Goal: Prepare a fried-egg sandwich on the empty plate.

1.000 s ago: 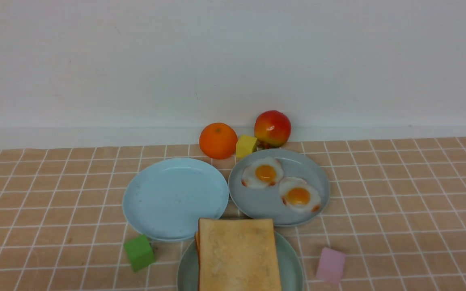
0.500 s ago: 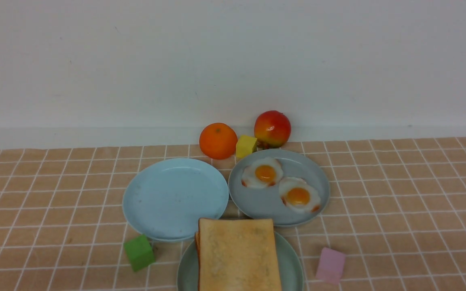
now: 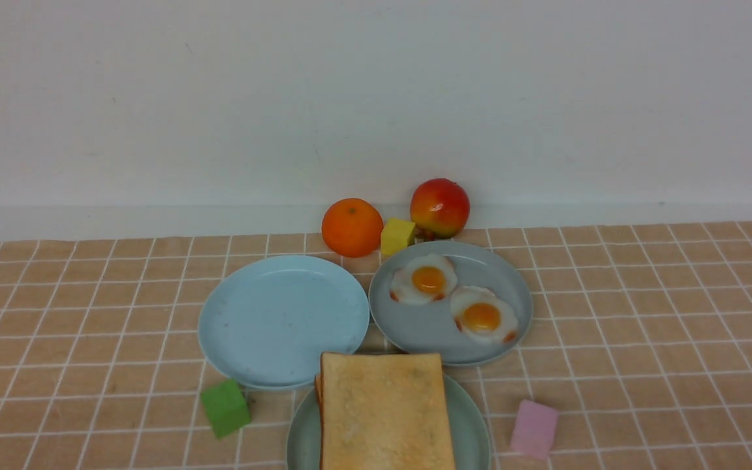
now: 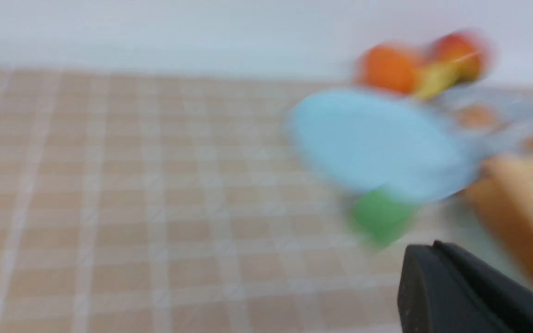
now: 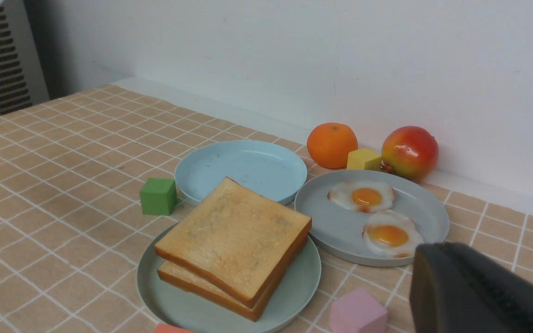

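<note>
Right wrist view: sandwich [image 5: 234, 245] stacked on mint plate [image 5: 294, 296]; top toast sits skewed, a nudge could slide it. Both end effectors' closure: shut.

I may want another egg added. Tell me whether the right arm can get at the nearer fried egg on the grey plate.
Probably yes. The nearer fried egg lies uncovered on the grey plate, nothing stacked over it, just beyond the right claw.
</note>
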Controlling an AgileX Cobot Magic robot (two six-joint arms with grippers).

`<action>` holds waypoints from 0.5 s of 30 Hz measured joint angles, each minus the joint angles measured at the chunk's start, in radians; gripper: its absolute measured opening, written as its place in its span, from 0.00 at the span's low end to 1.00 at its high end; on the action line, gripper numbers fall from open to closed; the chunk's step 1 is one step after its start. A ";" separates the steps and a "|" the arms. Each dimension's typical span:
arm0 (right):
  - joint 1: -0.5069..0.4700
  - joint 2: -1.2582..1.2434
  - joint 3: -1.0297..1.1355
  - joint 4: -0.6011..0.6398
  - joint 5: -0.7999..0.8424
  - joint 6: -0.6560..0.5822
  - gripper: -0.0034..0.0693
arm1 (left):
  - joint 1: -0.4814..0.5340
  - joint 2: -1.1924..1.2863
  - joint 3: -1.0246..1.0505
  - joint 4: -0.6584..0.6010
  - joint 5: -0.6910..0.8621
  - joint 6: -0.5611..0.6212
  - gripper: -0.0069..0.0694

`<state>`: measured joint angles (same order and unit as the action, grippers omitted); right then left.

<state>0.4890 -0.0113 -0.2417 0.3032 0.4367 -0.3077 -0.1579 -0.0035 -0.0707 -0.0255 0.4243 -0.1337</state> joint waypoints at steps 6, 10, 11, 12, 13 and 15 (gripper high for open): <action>0.000 0.000 0.000 0.002 0.008 0.000 0.04 | 0.096 -0.008 0.097 0.014 -0.019 -0.042 0.07; 0.000 0.000 0.000 0.002 0.019 0.000 0.05 | 0.070 -0.008 0.099 0.026 -0.028 -0.048 0.07; 0.000 0.000 0.000 0.002 0.026 0.000 0.05 | 0.067 -0.008 0.099 0.033 -0.029 -0.049 0.07; 0.000 0.000 0.000 0.002 0.028 0.000 0.05 | 0.066 -0.008 0.099 0.041 -0.030 -0.051 0.07; 0.000 0.000 0.000 0.002 0.029 0.000 0.05 | 0.066 -0.008 0.099 0.048 -0.030 -0.051 0.07; 0.000 0.000 0.000 0.002 0.030 0.000 0.05 | 0.066 -0.008 0.099 0.070 -0.031 -0.052 0.07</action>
<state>0.4890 -0.0113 -0.2417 0.3055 0.4667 -0.3077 -0.0922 -0.0111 0.0278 0.0446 0.3933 -0.1858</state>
